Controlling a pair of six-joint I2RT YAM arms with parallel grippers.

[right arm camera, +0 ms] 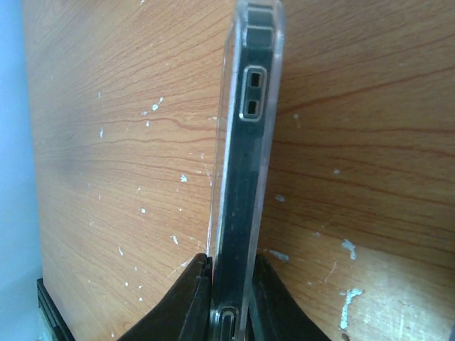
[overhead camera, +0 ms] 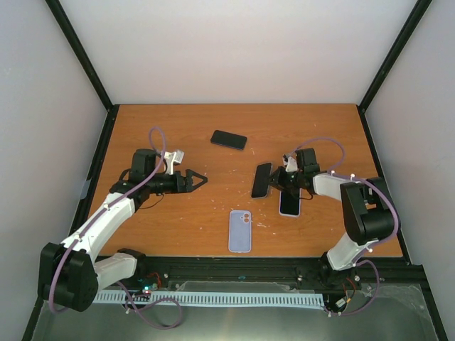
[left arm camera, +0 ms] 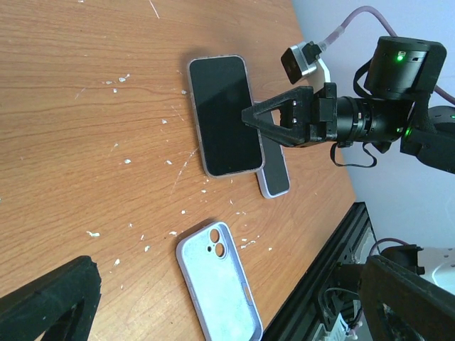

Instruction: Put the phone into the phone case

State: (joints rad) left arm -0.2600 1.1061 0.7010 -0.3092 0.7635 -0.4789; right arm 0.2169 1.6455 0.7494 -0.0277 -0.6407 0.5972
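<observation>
Two robot arms over a wooden table, the right one holding a phone by its edge, a lilac case lying nearby.

I am looking down on the table [overhead camera: 178,213]. The right gripper [overhead camera: 270,180] is pinching a dark phone [left arm camera: 222,117] and holding it by its long edge, screen up, probably so it can be carried to the lilac case [overhead camera: 240,231] lying flat near the front. The left gripper [overhead camera: 201,181] is hovering spread wide, perhaps waiting to steady the case. Two more phones are lying flat, one [overhead camera: 289,204] beside the held phone and one [overhead camera: 229,139] farther back. I am finding no readable writing.

Overhead looks down; wrist views (right nearest) share the phone [left arm camera: 220,106].
</observation>
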